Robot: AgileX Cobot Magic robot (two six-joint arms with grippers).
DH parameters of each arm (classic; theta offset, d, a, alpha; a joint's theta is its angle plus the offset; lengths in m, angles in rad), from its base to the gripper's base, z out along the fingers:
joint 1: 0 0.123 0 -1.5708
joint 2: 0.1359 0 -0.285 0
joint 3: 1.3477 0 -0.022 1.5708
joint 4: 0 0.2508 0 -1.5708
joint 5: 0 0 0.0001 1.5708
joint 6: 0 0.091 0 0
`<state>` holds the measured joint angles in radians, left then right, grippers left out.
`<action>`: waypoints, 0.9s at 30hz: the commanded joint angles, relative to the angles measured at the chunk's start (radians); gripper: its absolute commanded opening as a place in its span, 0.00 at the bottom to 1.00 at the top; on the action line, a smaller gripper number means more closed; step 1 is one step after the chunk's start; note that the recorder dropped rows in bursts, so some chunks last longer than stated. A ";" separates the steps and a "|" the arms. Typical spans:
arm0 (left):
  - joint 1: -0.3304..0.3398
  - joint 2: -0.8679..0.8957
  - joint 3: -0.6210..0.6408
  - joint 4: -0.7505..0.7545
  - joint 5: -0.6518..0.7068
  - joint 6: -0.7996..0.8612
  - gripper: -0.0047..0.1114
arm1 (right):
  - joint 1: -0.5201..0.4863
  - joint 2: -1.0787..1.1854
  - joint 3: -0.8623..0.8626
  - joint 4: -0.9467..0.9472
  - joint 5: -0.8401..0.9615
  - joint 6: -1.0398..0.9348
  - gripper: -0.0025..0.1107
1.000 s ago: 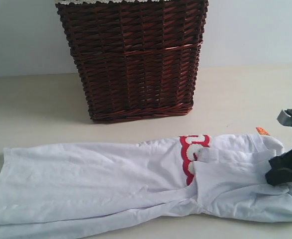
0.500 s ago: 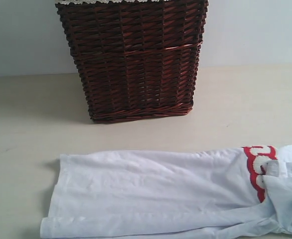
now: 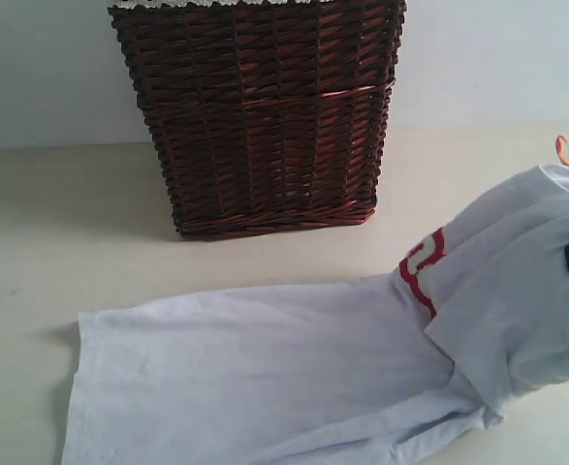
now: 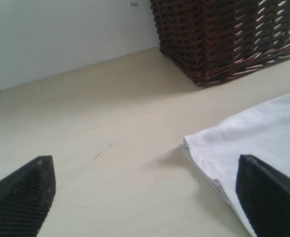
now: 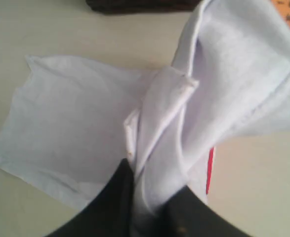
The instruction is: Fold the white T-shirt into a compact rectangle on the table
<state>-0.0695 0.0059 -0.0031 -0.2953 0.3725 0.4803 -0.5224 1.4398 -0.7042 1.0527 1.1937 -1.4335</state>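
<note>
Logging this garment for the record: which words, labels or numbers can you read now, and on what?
No text reads whole.
On the white T-shirt, red band: white lettering, only a curved fragment shows, unreadable.
On the orange patch beside the shirt: dark marks, too blurred to read.

The light was soft, even and fairly bright, with a milky haze over the exterior view. The wicker basket [image 3: 260, 116] cast a faint shadow leftward across the table [image 3: 51, 213], and the white T-shirt [image 3: 265, 368] left a thin one at its left hem. Wicker strands glinted in the left wrist view (small bright streaks). The right wrist view was soft, with the right gripper [image 5: 152, 197] blurred up close.
</note>
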 commanded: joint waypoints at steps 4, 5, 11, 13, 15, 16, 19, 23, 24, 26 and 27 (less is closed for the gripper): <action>0.004 -0.006 0.003 0.000 -0.004 -0.001 0.85 | -0.001 -0.008 -0.001 0.009 0.020 0.013 0.02; 0.004 -0.006 0.003 0.000 -0.004 -0.001 0.85 | -0.001 -0.008 -0.001 -0.048 -0.017 0.046 0.02; 0.004 -0.006 0.003 0.000 -0.004 -0.001 0.85 | -0.001 -0.008 -0.001 -0.332 -0.222 0.150 0.02; 0.004 -0.006 0.003 0.000 -0.004 -0.001 0.85 | -0.001 -0.008 -0.001 -0.404 -0.307 0.165 0.02; 0.004 -0.006 0.003 0.000 -0.004 -0.001 0.85 | -0.008 -0.008 -0.001 -0.446 -0.381 0.165 0.02; 0.004 -0.006 0.003 0.000 -0.004 -0.001 0.85 | -0.020 -0.008 -0.001 -0.453 -0.407 0.158 0.02; 0.004 -0.006 0.003 0.000 -0.004 -0.001 0.85 | -0.085 0.007 -0.001 -0.453 -0.446 0.122 0.02; 0.004 -0.006 0.003 0.000 -0.004 -0.001 0.85 | -0.184 0.063 -0.001 -0.506 -0.460 0.119 0.02; 0.004 -0.006 0.003 0.000 -0.004 -0.001 0.85 | -0.202 0.076 -0.001 -0.517 -0.460 0.119 0.02; 0.004 -0.006 0.003 0.000 -0.004 -0.001 0.85 | -0.213 0.086 -0.001 -0.527 -0.458 0.119 0.02; 0.004 -0.006 0.003 0.000 -0.004 -0.001 0.85 | -0.213 0.086 -0.001 -0.533 -0.449 0.116 0.02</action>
<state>-0.0695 0.0059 -0.0031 -0.2953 0.3725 0.4803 -0.7219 1.5175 -0.7042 0.5368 0.7412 -1.3044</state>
